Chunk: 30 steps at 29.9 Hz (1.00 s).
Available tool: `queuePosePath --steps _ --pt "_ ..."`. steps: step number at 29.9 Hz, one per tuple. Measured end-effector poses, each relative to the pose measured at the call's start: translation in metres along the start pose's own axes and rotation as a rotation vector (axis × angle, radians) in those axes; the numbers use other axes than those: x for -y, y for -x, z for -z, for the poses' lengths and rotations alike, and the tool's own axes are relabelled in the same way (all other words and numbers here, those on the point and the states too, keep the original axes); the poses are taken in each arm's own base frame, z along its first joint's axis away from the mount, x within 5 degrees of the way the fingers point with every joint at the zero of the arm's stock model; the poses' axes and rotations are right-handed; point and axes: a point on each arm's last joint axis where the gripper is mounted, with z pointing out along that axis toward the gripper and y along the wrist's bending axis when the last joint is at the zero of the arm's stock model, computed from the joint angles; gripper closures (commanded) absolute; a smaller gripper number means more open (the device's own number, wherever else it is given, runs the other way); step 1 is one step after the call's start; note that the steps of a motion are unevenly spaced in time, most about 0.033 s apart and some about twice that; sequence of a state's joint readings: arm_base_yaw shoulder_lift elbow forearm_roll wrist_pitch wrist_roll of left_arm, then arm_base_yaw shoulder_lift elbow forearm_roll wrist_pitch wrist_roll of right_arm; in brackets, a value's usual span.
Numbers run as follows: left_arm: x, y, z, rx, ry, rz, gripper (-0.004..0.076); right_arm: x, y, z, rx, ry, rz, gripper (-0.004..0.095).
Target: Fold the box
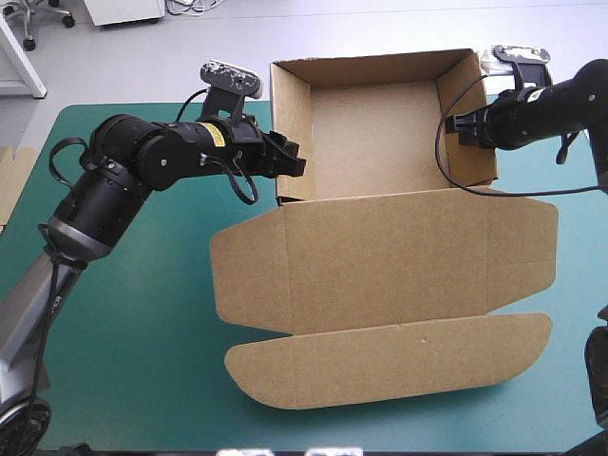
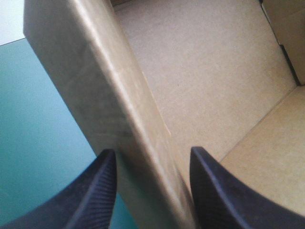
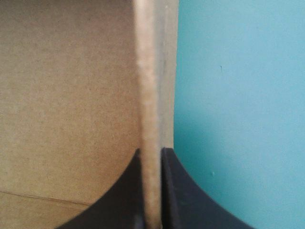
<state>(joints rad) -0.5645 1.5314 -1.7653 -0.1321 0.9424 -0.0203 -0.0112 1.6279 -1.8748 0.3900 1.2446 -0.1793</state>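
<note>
Brown board covers the middle of the table, from the far edge to near the front, in the high view. The box (image 1: 380, 256) stands as an open tray with four walls up. Its lid lies flat on the teal-green cover (image 1: 142, 361) toward the near edge, with the side flaps and front flap spread out. The left gripper (image 1: 290, 163) is at the tray's left wall, by the front corner. The right gripper (image 1: 465, 128) is at the right wall, farther back. A strip of spare board (image 1: 9, 180) shows at the table's left edge.

In the left wrist view, the black fingers stand apart, astride the left wall. One is outside over the cover and the other inside over the tray floor. Neither visibly presses the board.

In the right wrist view, the fingers are all but together, clamped on the right wall. The board's thin edge runs up between them, with the tray's inside to one side and the cover to the other.

The step in hand looks like firming the side walls. To do it well, the right should hold its wall upright without crushing it. The left should pinch squarely on its wall near the corner, so the tuck seats and the tray neither skews nor slides.
</note>
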Motion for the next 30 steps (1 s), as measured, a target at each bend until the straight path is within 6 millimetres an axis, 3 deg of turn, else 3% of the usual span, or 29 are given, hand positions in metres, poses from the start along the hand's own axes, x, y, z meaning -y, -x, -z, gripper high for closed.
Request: queuePosePath --steps 21,30 --pt "-0.002 0.022 -0.024 0.134 0.052 0.103 0.0377 0.0 0.0 0.0 0.002 -0.005 -0.033 0.0923" --pt "-0.007 0.018 -0.046 0.096 0.093 0.077 0.0377 -0.009 -0.002 -0.005 -0.021 -0.059 -0.001 0.0923"
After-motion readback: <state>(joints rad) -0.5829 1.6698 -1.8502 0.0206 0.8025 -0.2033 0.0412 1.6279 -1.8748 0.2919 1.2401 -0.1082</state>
